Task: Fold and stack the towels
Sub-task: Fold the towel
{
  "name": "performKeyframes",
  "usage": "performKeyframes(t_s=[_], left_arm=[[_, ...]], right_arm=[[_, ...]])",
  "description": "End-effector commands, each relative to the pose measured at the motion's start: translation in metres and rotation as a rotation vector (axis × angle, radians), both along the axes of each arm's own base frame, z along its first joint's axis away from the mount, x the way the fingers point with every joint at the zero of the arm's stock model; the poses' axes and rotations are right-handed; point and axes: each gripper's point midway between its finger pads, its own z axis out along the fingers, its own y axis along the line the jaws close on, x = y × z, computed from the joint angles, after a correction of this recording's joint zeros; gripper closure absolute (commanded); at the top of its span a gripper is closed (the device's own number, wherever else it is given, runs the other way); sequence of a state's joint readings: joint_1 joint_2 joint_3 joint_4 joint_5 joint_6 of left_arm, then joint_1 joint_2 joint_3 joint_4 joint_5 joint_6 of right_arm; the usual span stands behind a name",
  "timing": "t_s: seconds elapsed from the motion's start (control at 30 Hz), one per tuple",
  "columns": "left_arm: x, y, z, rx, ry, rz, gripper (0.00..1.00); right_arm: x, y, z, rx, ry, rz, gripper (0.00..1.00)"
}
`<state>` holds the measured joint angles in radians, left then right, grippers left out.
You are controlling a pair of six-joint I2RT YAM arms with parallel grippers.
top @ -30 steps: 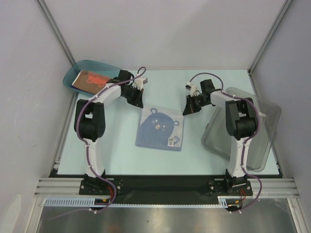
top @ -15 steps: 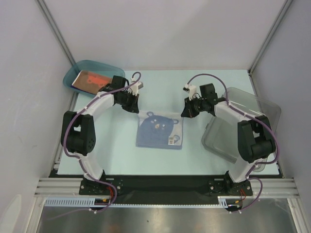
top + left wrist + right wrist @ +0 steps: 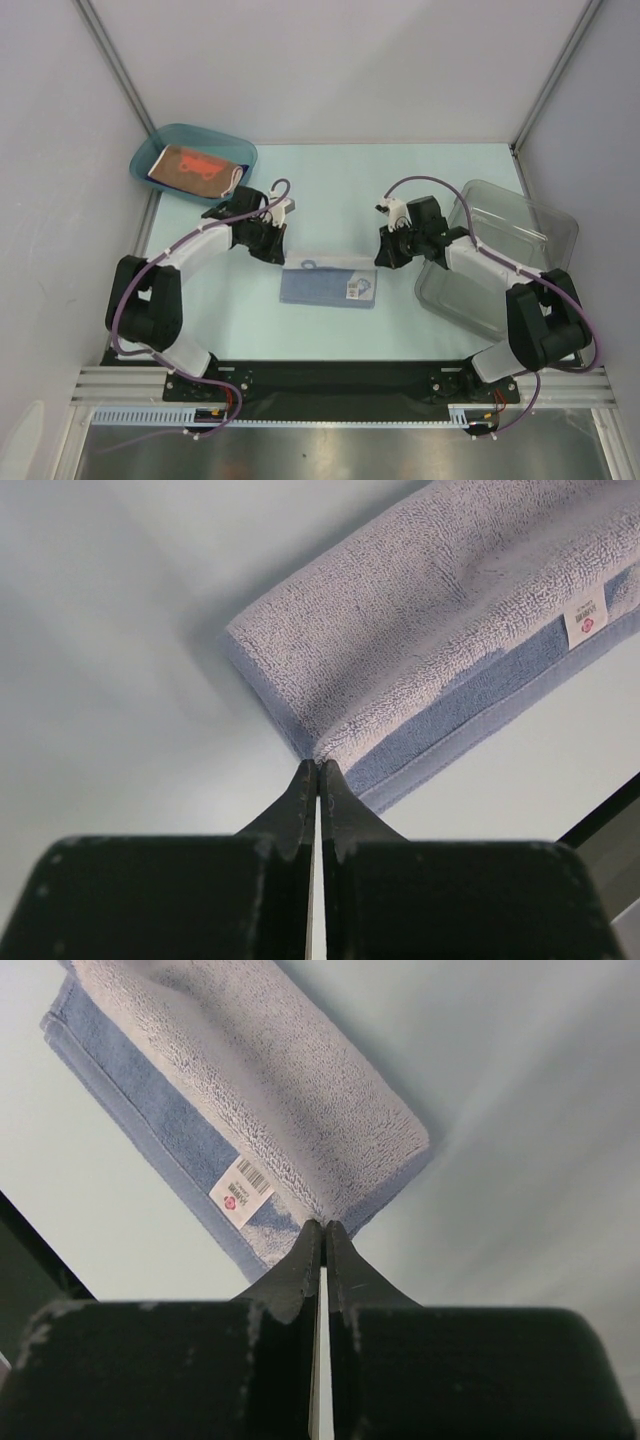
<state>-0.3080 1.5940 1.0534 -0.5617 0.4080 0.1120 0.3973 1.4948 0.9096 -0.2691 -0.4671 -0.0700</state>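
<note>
A light-blue towel [image 3: 329,286] lies in the middle of the table, folded over into a narrow strip with a white barcode label [image 3: 355,290] near its right end. My left gripper [image 3: 279,256] is shut on the strip's left corner. In the left wrist view its tips [image 3: 318,767] pinch the upper layer of the towel [image 3: 430,610]. My right gripper [image 3: 383,260] is shut on the right corner. Its tips [image 3: 323,1225] pinch the towel [image 3: 250,1070] just beside the label [image 3: 240,1190]. A brown-red towel [image 3: 190,165] lies in the teal tray.
The teal tray [image 3: 150,148] sits at the back left by the wall. A clear plastic bin [image 3: 510,260] stands at the right, close behind my right arm. Grey walls enclose the table on three sides.
Both grippers have pulled the towel's far edge toward the near side. The towel went from an open square with a bear face to a folded strip.
</note>
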Motion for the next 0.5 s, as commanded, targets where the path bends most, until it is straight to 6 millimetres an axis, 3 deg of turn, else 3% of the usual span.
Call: performKeyframes(t_s=[0.0, 0.33, 0.47], left_arm=[[-0.006, 0.002, 0.010, 0.010, -0.019, 0.040, 1.00], [-0.034, 0.014, -0.003, 0.118, 0.038, 0.086, 1.00], [-0.045, 0.008, -0.003, 0.138, 0.040, 0.061, 1.00]], right_arm=[[-0.008, -0.002, 0.002, -0.007, -0.003, -0.045, 1.00], [-0.037, 0.004, -0.011, -0.014, 0.073, -0.044, 1.00], [-0.043, 0.004, -0.017, -0.027, 0.093, -0.046, 1.00]])
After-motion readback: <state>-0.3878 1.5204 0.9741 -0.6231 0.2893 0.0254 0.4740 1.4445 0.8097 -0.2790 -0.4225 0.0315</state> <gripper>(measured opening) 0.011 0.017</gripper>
